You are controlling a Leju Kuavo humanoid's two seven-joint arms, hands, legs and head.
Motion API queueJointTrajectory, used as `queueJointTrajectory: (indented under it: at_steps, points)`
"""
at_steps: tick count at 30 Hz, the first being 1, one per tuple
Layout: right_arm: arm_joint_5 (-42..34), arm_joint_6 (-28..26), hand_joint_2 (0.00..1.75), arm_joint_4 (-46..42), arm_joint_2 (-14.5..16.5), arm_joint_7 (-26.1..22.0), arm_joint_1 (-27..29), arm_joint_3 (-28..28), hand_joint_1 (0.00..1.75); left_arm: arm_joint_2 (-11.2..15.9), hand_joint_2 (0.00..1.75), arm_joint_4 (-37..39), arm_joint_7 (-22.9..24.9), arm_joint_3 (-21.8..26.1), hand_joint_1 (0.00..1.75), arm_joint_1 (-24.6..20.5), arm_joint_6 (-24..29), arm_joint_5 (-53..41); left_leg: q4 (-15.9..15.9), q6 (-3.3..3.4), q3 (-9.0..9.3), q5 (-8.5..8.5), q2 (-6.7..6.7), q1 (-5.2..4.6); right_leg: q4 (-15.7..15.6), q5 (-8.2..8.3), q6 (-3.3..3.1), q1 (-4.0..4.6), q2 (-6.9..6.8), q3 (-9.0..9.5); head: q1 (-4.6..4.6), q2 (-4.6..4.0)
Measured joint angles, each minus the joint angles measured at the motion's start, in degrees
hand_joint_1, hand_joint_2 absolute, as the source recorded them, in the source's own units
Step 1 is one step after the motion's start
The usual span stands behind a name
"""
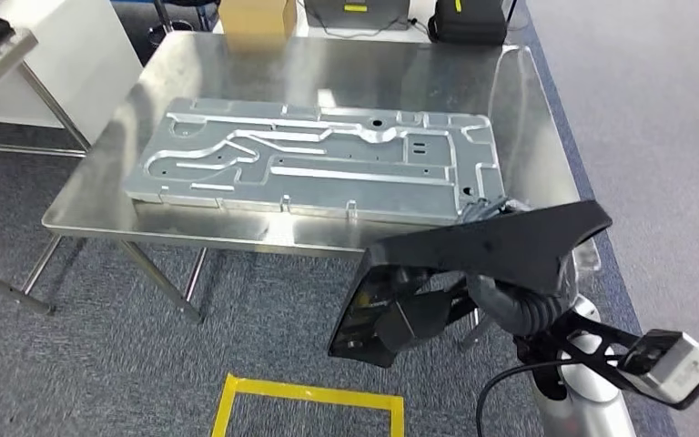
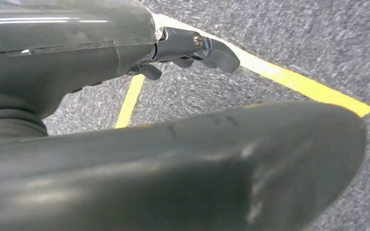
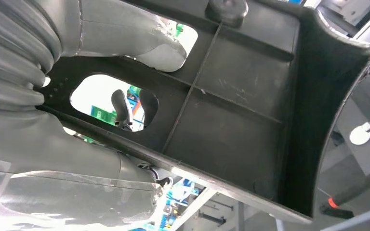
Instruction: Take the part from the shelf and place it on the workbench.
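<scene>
A black plastic part (image 1: 496, 250) hangs in the robot's right hand (image 1: 510, 296) just off the near right corner of the steel workbench (image 1: 328, 64), above the grey carpet (image 1: 100, 364) and not on the bench top. Seen from the head, the part's broad upper face sits over the hand, with its lower end dropping towards the floor on the side away from the bench; the ribbed grey wrist cover comes up beneath it, and pale fingertips (image 1: 478, 208) peek over the part's edge nearest the bench.

The right wrist camera looks at the ribbed inner side of the part (image 3: 231, 96): the right hand (image 3: 77, 120) clamps it, the thick grey thumb (image 3: 139, 41) pressed on the inner face beside an oval cut-out, and a darker finger (image 3: 120, 108) visible through that opening, so the part's wall lies between thumb and fingers.

On the workbench, well away from the part, lies a large stamped metal panel (image 1: 314, 159), with a cardboard box (image 1: 257, 23) and a black bag (image 1: 469, 20) at the bench's far edge. Yellow tape (image 1: 309, 396) marks the carpet in front of the bench.

The left wrist camera shows the left hand (image 2: 192, 48) over the carpet and tape, holding nothing; whether its dark fingers are curled or spread cannot be told from this angle.
</scene>
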Motion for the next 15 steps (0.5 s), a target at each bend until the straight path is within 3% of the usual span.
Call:
queueJointTrajectory:
  at_steps: [3, 4, 5, 6, 8, 9, 11, 13, 15]
  points:
    - [0.0, -0.06, 1.75, -0.02, 0.0, -0.01, 0.09, 0.0, 1.27, -0.03, 0.0, 0.0, -0.02, -0.01, 0.0, -0.14, -0.05, 0.01, -0.31, 0.56, 0.61, -0.47, -0.01, 0.04, 10.22, -4.05, 0.43, -0.16, -0.1, -5.97, 0.03, 0.0]
    - [0.03, -0.09, 1.75, -0.02, 0.0, 0.01, 0.19, 0.0, 1.27, -0.03, 0.0, 0.0, -0.05, -0.01, 0.0, -0.15, -0.1, 0.02, -0.24, 0.61, 0.76, -0.73, -0.05, 0.02, 12.85, -4.35, 0.56, -0.26, -0.1, -7.87, 0.03, 0.0]
    - [0.09, -0.11, 1.75, -0.02, 0.0, 0.03, 0.24, 0.0, 1.27, -0.03, 0.0, 0.0, -0.1, -0.01, 0.0, -0.15, -0.14, 0.02, -0.16, 0.58, 1.0, -1.01, -0.11, 0.02, 13.56, -3.53, 0.65, -0.37, -0.11, -8.85, 0.03, 0.0]
    - [0.2, -0.14, 1.75, -0.03, -0.01, 0.05, 0.23, 0.0, 1.27, -0.05, 0.0, 0.0, -0.15, -0.01, 0.0, -0.13, -0.22, 0.02, -0.02, 0.5, 1.35, -1.36, -0.2, 0.03, 11.92, -1.51, 0.69, -0.48, -0.11, -8.63, 0.04, 0.0]
    - [0.61, -0.34, 1.75, -0.16, -0.03, 0.13, -0.03, -0.01, 1.27, -0.13, 0.0, 0.0, -0.28, 0.0, 0.0, -0.12, -0.39, 0.01, 0.39, 0.11, 2.01, -2.22, -0.38, 0.0, 4.93, 3.24, 0.58, -0.62, -0.12, -6.05, 0.05, 0.0]
    - [0.84, -0.53, 1.75, -0.31, -0.04, 0.21, -0.34, -0.02, 1.27, -0.16, 0.0, 0.0, -0.36, 0.0, 0.0, -0.16, -0.49, -0.01, 0.7, -0.19, 2.13, -2.65, -0.44, -0.09, 1.81, 4.62, 0.4, -0.6, -0.1, -4.87, 0.04, 0.0]
    - [1.21, -0.96, 1.75, -0.72, -0.11, 0.42, -1.28, -0.14, 1.27, -0.18, 0.0, 0.0, -0.59, -0.01, 0.0, -0.24, -0.63, -0.07, 0.95, -0.85, 2.02, -3.09, -0.46, -0.3, -0.54, 4.87, -0.06, -0.45, 0.0, -4.11, -0.07, 0.0]
    - [1.42, -1.14, 1.75, -1.1, -0.37, 0.76, -2.83, -0.62, 1.27, -0.22, 0.0, 0.0, -0.78, -0.02, 0.0, -0.3, -0.75, -0.04, 0.87, -1.45, 2.02, -3.32, -0.42, -0.31, -0.9, 4.81, -0.65, -0.47, 0.09, -4.07, -0.15, 0.0]
    - [1.52, -1.13, 1.75, -1.29, -0.76, 1.17, -5.05, -1.45, 1.27, -0.35, 0.0, 0.01, -0.89, -0.02, 0.0, -0.34, -0.87, 0.16, 2.68, -2.06, 1.44, -4.67, -0.23, -0.21, -1.33, 4.8, -1.29, -0.66, 0.05, -3.65, -0.26, 0.0]
